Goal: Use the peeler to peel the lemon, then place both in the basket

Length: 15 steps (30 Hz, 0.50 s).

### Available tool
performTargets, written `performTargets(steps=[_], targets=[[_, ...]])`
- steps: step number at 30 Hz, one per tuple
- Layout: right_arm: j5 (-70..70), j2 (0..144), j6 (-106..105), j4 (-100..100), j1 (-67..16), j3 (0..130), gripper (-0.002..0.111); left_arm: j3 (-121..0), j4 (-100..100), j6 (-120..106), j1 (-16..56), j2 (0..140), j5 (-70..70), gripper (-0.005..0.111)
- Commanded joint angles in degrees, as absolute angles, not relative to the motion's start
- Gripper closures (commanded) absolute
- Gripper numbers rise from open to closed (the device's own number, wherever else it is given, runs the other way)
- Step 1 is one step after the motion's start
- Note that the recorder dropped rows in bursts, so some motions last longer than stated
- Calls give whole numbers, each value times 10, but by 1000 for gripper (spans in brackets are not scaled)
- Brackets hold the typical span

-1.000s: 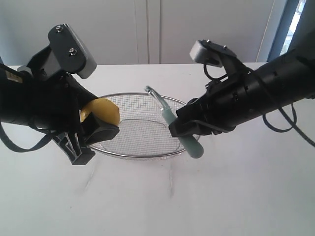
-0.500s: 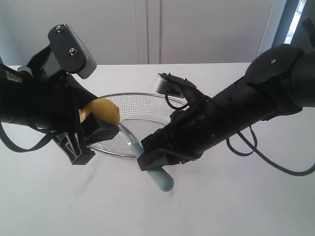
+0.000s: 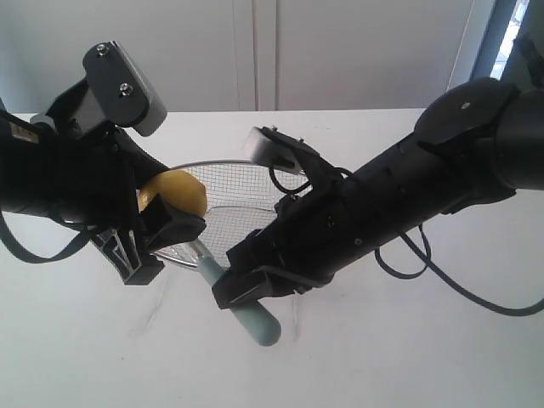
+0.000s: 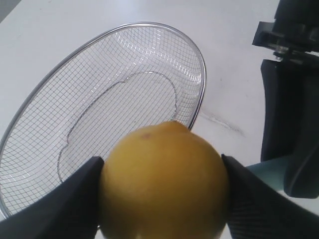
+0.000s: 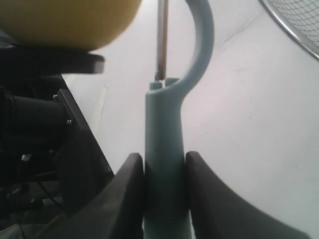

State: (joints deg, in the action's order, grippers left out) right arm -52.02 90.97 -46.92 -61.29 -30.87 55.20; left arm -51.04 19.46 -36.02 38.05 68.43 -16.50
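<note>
Where the left gripper shows in its wrist view, its jaws stand wide and are closed on the lemon — one black finger pressed to each side of the fruit. The lemon is held off the table, over the left edge of the basket as the exterior view has it. The skin facing the wrist camera is yellow and whole, with one small dark spot near the top.

Right gripper: jaws narrow, clamped on the pale teal handle of the peeler. Both pads are flat against the handle, and its butt end sticks out below them. The right arm reaches across the middle, over the basket, so the gripper sits just beside the left one.

Peeler: tilted, head up toward the lemon, butt down toward the table in front of the basket. In the right wrist view the curved head and the thin silver blade rise close beside the underside of the lemon and the left gripper's lower finger. Whether the blade touches the skin I cannot tell.

Basket: wire mesh with a silver rim, resting on the white table — nothing lies in the mesh that shows. Lemon and peeler are both outside it, each in a gripper.
</note>
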Motion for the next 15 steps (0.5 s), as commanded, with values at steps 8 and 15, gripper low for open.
performTargets(steps=[8, 15], targets=[[-525, 890, -488, -623, -309, 554, 108, -506, 205, -356, 378, 680, -165, 107], [-514, 888, -488, -617, -308, 554, 108, -506, 205, -356, 378, 680, -165, 107]])
